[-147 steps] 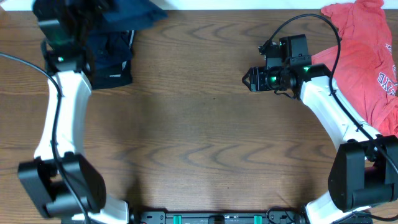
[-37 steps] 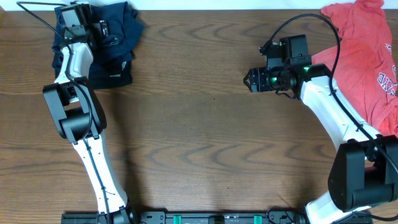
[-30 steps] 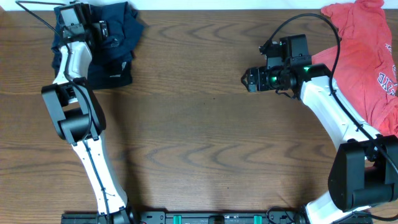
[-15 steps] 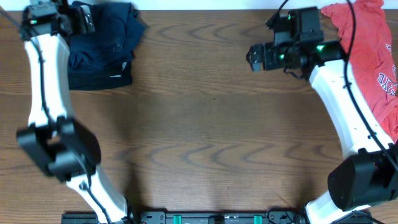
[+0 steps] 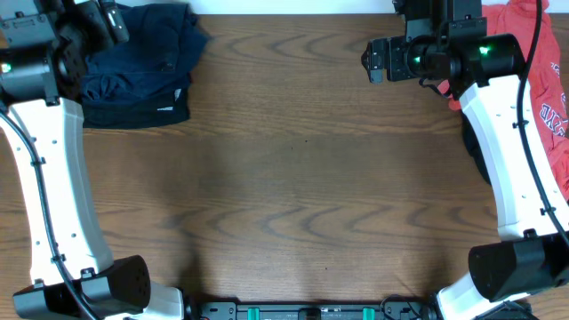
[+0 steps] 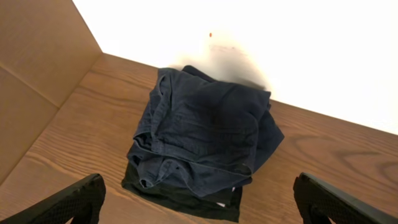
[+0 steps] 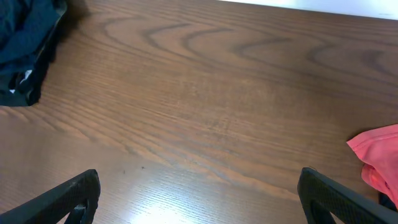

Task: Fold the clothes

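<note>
The clothes lie in two places. A crumpled navy denim shorts piece (image 5: pixel 147 53) (image 6: pixel 205 130) rests on a folded black piece (image 5: pixel 160 111) (image 6: pixel 177 196) at the table's back left. The red printed T-shirt (image 5: pixel 547 80) (image 7: pixel 376 155) is bunched at the back right, partly hidden by the right arm. My left gripper (image 5: pixel 111 22) (image 6: pixel 199 205) hangs high above the navy pile, open and empty. My right gripper (image 5: pixel 372 62) (image 7: pixel 199 199) is open over bare wood, left of the T-shirt, touching nothing. The navy pile's corner (image 7: pixel 25 37) shows at its view's top left.
The brown wooden table (image 5: pixel 293 178) runs between the two piles. A cardboard panel (image 6: pixel 37 74) stands left of the navy pile and a white wall (image 6: pixel 292 56) behind it. The arm bases (image 5: pixel 311 311) sit at the front edge.
The left gripper has lifted off the navy pile and drawn back to the left, well above it. The right gripper has risen and moved toward the table's back edge.
</note>
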Available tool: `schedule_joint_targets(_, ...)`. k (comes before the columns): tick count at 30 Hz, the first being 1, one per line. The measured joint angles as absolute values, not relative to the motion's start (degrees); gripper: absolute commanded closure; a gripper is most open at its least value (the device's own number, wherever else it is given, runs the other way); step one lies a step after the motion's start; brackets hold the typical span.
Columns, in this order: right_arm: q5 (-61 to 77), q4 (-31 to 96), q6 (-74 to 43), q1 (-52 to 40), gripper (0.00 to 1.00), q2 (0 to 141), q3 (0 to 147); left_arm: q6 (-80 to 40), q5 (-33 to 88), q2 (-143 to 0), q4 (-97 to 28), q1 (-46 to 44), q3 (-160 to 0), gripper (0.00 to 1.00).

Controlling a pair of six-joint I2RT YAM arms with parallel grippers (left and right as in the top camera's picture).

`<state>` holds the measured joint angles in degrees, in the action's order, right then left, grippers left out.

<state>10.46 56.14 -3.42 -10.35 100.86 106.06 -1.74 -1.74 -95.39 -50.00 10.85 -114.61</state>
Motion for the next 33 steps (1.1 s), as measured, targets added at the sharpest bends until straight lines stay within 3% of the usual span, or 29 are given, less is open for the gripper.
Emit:
schedule_joint_targets(18, 6.7, 56.8, -2.8, -10.4, 0.01, 99.2, 104.4, -1.7, -1.8, -95.5, -50.2, 10.9, -114.6, 0.02)
schedule_joint_targets(22, 4.6, 50.9, 0.1, -10.4, 0.01, 91.0, 94.4, -1.8, -1.7, -95.5, -50.3, 10.9, -114.6, 0.02)
schedule_joint_targets(28, 5.1, 28.5, 2.4, -8.5, 0.01, 69.5, 68.1, -1.8, -1.8, -95.5, -50.3, 10.9, -114.6, 0.02)
schedule_joint_targets(33, 5.4, 20.8, 3.0, -5.5, 0.01, 51.8, 47.1, -1.8, -1.8, -95.5, -50.4, 10.9, -114.6, 0.02)
